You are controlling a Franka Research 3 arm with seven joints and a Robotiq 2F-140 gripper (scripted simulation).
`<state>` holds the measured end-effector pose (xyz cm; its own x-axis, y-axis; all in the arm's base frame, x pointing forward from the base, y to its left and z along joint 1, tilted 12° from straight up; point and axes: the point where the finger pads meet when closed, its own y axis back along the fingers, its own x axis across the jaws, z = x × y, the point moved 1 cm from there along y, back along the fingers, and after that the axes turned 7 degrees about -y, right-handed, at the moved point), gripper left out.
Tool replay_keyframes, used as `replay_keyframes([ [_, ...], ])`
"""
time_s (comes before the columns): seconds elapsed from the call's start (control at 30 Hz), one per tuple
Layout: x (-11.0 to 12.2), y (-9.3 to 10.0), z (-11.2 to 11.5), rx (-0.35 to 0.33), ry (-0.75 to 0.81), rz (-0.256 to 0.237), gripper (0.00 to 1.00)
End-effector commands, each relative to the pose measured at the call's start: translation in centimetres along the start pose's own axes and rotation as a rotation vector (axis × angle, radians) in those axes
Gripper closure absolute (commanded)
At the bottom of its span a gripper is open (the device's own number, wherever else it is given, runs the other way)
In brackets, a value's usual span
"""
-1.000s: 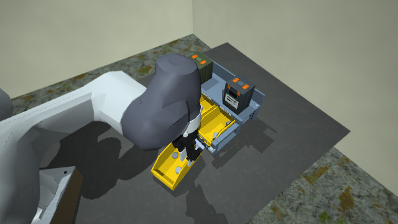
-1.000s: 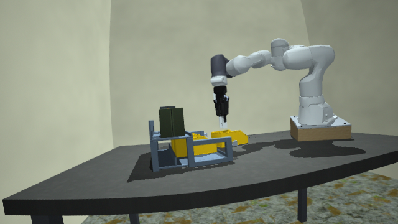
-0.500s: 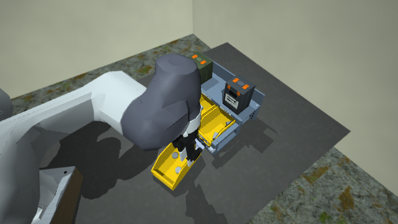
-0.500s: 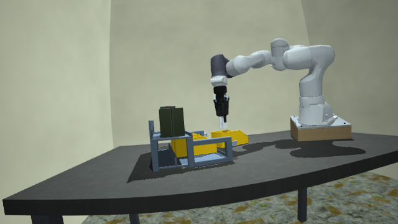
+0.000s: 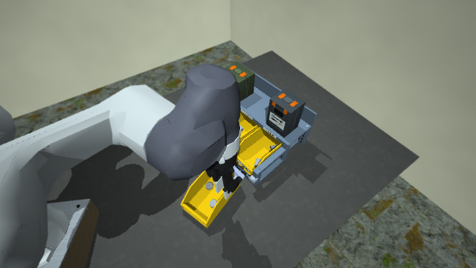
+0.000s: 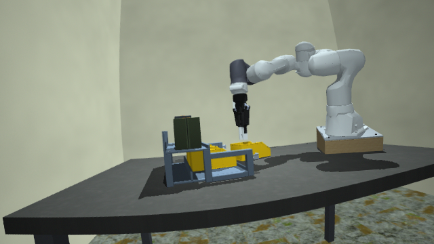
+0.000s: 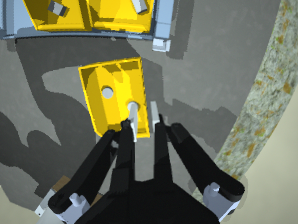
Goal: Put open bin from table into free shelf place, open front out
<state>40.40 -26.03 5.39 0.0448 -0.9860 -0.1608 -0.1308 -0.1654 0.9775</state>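
In the top view, the bin (image 5: 197, 209) (image 6: 260, 150) (image 7: 95, 112) is resting on the tabletop (image 5: 335, 141) (image 6: 102, 196) (image 7: 215, 55), just outside the shelf (image 5: 257, 104) (image 6: 207, 166) (image 7: 164, 17), and two round parts (image 5: 209, 185) (image 5: 213, 203) (image 7: 107, 92) (image 7: 132, 105) are lying inside it. The arm (image 5: 130, 108) (image 6: 339, 95) is reaching over, partly hiding the shelf. Yellow bins (image 5: 258, 145) (image 6: 224, 162) (image 7: 120, 17) are sitting in the shelf, while a green case (image 5: 245, 85) (image 6: 187, 133) and a dark case (image 5: 284, 115) are standing on its top board. In the exterior view, the end effector (image 5: 223, 190) (image 6: 243, 135) (image 7: 144, 110) is pointing down above the bin, its fingertips hovering near the rim. The green case is standing upright over the shelved bins. In the wrist view, the fingers are standing a little apart, released and grasping nothing, with one tip appearing over the bin's interior and the other beyond its side wall. One round part is showing clear of the fingers; the other is lying partly behind a fingertip.

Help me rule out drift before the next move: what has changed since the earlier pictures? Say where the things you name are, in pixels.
Nothing visibly changed. The black two-finger gripper (image 5: 222, 190) (image 6: 243, 136) (image 7: 144, 110) remains over the yellow open-fronted bin (image 5: 198, 198) (image 6: 261, 149) (image 7: 102, 112), holding nothing; bin and blue-grey shelf (image 6: 207, 167) (image 7: 162, 20) stayed put.
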Motion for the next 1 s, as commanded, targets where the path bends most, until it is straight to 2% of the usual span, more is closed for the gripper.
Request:
replay_keyframes([
  [0.0, -0.1, -0.1, -0.1, 0.001, -0.001, 0.001, 0.85],
  [0.5, -0.1, -0.3, -0.1, 0.001, -0.001, 0.001, 0.85],
  [0.97, -0.1, -1.3, -0.1, 0.001, -0.001, 0.001, 0.85],
])
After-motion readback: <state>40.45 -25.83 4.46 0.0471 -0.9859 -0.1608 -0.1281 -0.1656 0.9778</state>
